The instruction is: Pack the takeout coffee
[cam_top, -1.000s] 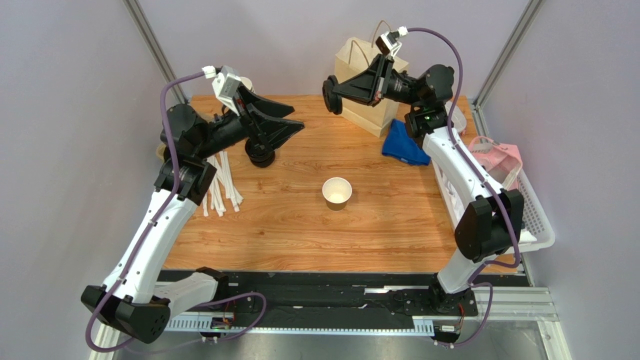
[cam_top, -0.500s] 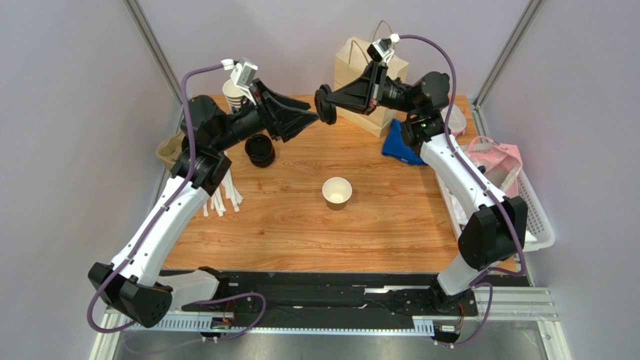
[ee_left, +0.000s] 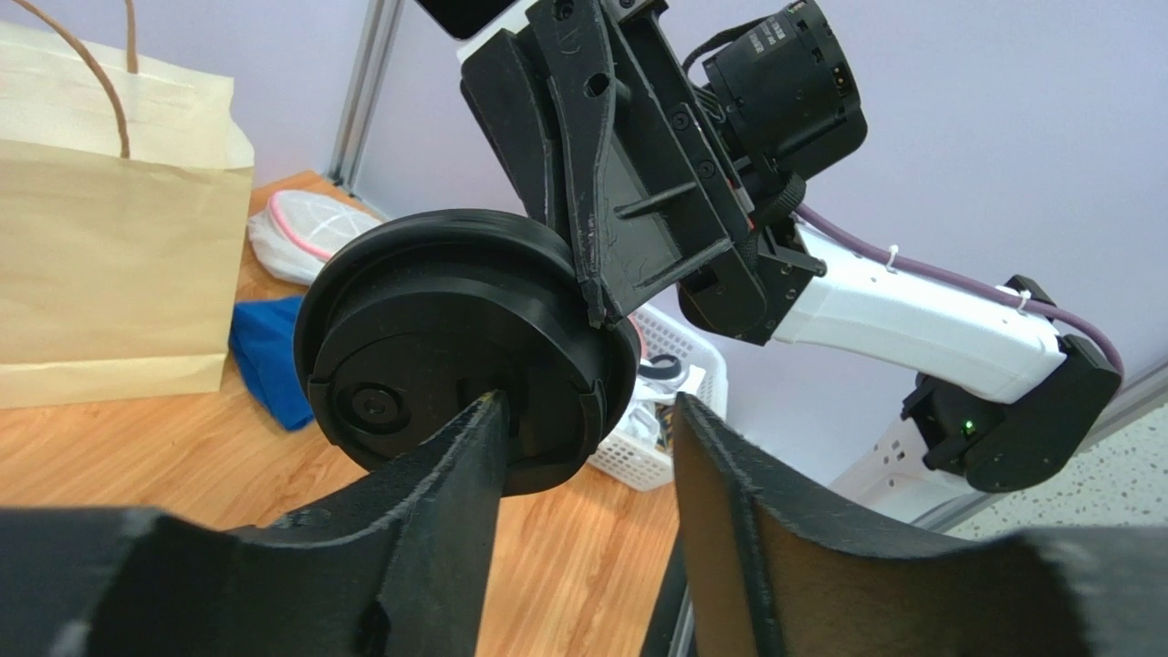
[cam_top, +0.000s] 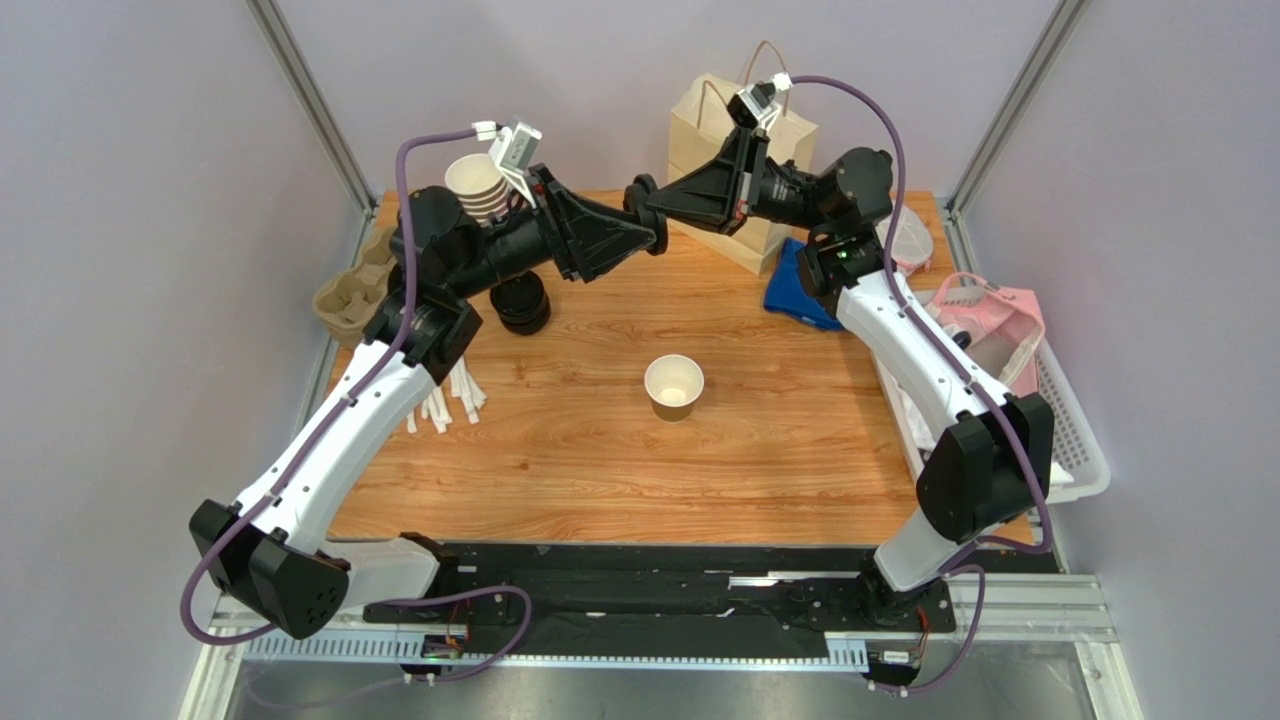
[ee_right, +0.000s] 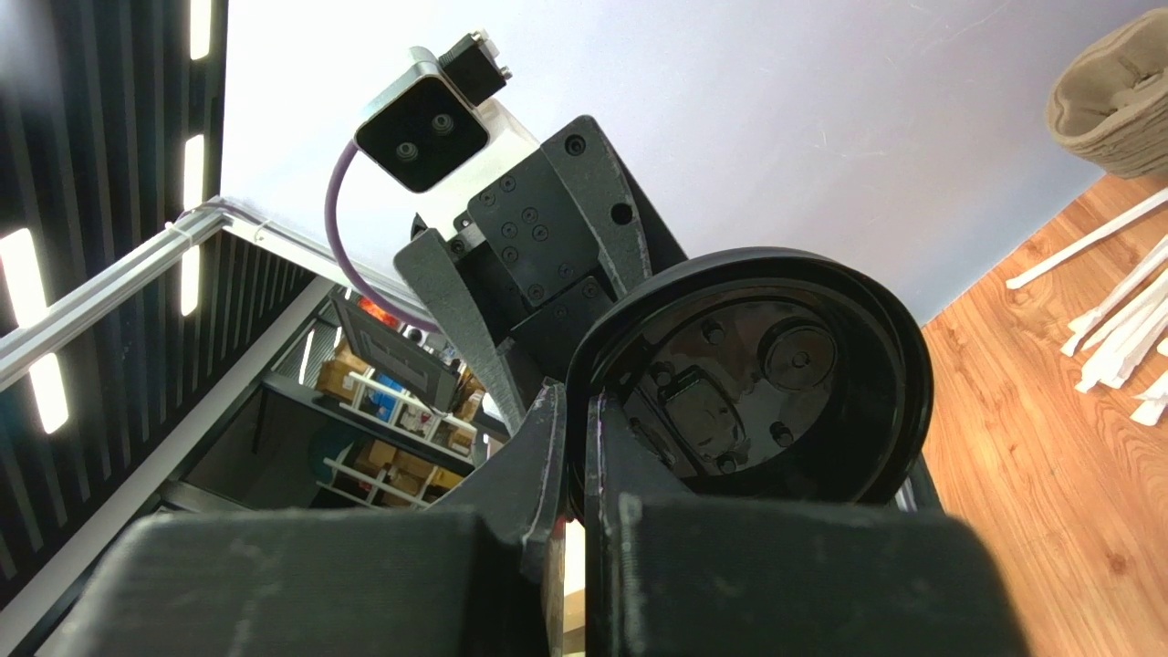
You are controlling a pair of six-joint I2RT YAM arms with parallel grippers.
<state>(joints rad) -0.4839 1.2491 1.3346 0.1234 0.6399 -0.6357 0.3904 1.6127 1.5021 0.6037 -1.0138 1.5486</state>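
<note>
No lidded takeout coffee is in view. A lidless brown paper cup [cam_top: 675,384] stands upright mid-table. My right gripper [cam_top: 658,198] [ee_right: 573,397] is shut on the rim of a round black lid [cam_top: 643,200] [ee_right: 768,370], held on edge in the air above the back of the table. My left gripper [cam_top: 646,228] [ee_left: 587,404] is open right at that lid [ee_left: 439,356]. One finger crosses the lid's face and the lid's edge lies in the gap between the jaws. I cannot tell whether the left fingers touch it.
A kraft paper bag [cam_top: 736,143] stands at the back, a blue cloth [cam_top: 809,293] beside it. A stack of black lids [cam_top: 520,305], stacked cups [cam_top: 478,183], white stirrers [cam_top: 451,387] and a pulp carrier [cam_top: 349,297] lie left. A white basket [cam_top: 1059,420] sits right.
My left arm moved a little right to the held lid, its jaws narrowing. The right gripper carried the lid leftward to meet it.
</note>
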